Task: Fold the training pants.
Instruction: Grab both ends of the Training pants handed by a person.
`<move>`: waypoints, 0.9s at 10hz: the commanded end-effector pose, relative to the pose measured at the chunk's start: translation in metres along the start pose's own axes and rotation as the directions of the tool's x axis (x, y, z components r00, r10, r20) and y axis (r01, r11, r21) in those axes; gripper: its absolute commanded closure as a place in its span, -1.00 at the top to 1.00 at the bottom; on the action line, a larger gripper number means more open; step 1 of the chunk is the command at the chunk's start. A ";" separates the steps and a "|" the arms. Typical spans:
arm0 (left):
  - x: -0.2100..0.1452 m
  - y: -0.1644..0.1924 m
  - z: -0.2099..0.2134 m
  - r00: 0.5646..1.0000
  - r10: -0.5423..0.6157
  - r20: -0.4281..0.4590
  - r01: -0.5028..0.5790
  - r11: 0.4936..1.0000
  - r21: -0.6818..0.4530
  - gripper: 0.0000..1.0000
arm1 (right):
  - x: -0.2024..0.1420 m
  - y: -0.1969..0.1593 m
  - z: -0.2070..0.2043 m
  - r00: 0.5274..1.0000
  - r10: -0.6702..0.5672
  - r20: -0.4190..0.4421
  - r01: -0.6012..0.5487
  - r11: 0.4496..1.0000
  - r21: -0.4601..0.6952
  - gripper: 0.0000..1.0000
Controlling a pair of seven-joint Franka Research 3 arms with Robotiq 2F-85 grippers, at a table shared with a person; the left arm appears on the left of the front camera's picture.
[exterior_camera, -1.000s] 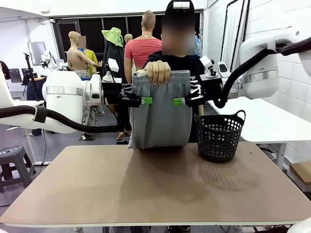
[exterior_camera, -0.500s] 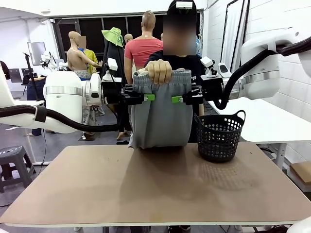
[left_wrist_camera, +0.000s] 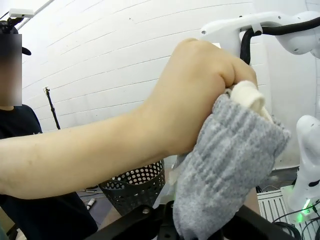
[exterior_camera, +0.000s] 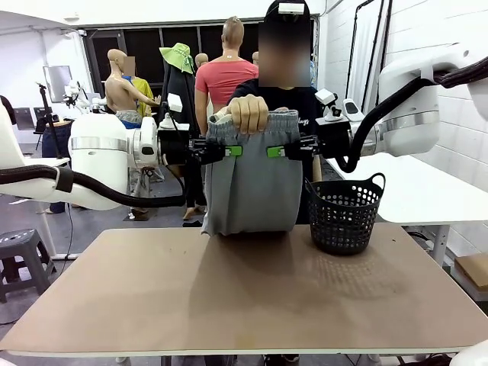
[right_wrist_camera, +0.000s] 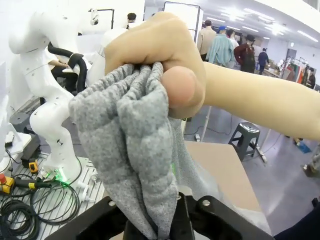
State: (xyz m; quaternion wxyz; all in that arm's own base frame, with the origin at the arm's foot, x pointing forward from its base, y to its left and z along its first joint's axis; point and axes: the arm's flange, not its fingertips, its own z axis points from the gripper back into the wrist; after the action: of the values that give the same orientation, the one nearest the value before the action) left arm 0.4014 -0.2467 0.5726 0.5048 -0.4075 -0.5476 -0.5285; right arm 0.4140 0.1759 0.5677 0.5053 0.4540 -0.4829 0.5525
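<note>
Training pants [exterior_camera: 252, 191] waistband middle hidden under person's hand [exterior_camera: 248, 113], basket [left_wrist_camera: 132, 187] beside them

You see two bulky white arms, the left arm [exterior_camera: 99, 164] and the right arm [exterior_camera: 415, 95], each ringed by a silver band [exterior_camera: 99, 142] and trailing a thick black cable [exterior_camera: 23, 174], ending in a black left hand [exterior_camera: 238, 151] and right hand [exterior_camera: 270, 152] with green pads [exterior_camera: 231, 151].

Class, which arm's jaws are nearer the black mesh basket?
Right. The right arm has its jaws shut on the training pants at the edge nearest the basket; the left arm grips the opposite edge, farther away.
</note>
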 end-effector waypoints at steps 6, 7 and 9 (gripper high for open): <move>-0.004 0.002 0.001 1.000 0.010 0.002 -0.010 1.000 -0.002 -1.00 | -0.001 -0.004 -0.001 1.000 -0.008 0.007 0.008 1.000 0.013 -1.00; -0.004 0.002 0.001 1.000 0.010 0.002 -0.010 1.000 -0.002 -1.00 | -0.001 -0.004 -0.001 1.000 -0.008 0.007 0.008 1.000 0.013 -1.00; -0.004 0.002 0.001 1.000 0.010 0.002 -0.010 1.000 -0.002 -1.00 | -0.001 -0.004 -0.001 1.000 -0.008 0.007 0.008 1.000 0.013 -1.00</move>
State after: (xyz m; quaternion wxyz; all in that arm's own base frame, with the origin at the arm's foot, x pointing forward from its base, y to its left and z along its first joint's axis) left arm 0.4055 -0.2443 0.5659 0.5042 -0.4161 -0.5401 -0.5301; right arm 0.4219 0.1769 0.5657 0.5026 0.4614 -0.4733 0.5572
